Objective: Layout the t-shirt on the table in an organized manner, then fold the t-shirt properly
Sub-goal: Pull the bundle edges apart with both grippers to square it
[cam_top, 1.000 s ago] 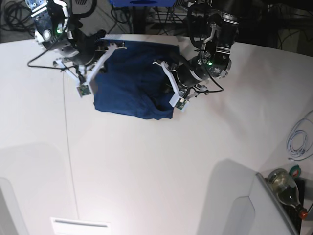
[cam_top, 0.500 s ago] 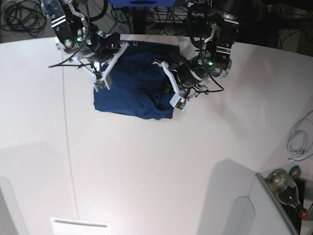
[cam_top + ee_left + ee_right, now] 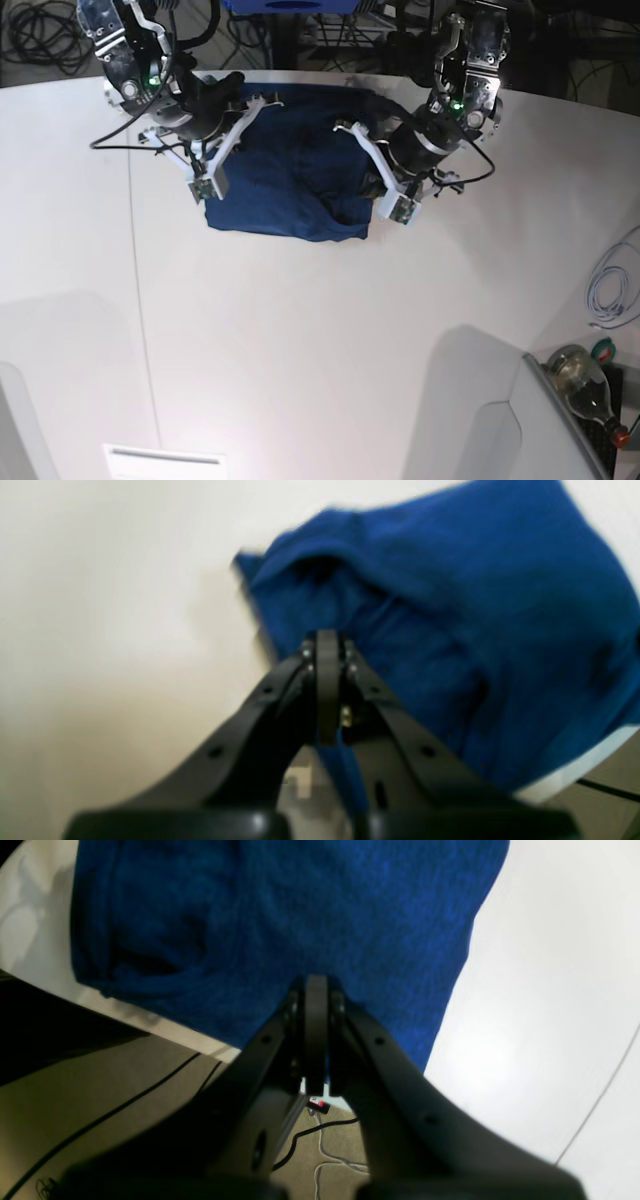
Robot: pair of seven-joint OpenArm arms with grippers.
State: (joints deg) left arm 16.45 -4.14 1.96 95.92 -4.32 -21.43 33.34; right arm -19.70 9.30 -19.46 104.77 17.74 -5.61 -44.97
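Both sets of jaws are closed with nothing visibly pinched: the left gripper [image 3: 327,645] hangs over the rumpled right-hand side of the t-shirt [image 3: 290,170], the right gripper [image 3: 316,990] over its smoother left part. In the base view the two arms flank the shirt, left gripper [image 3: 352,132] and right gripper [image 3: 262,98] both above the cloth. The navy shirt lies bunched at the far edge of the white counter [image 3: 320,340], a thin seam running down the counter's left.
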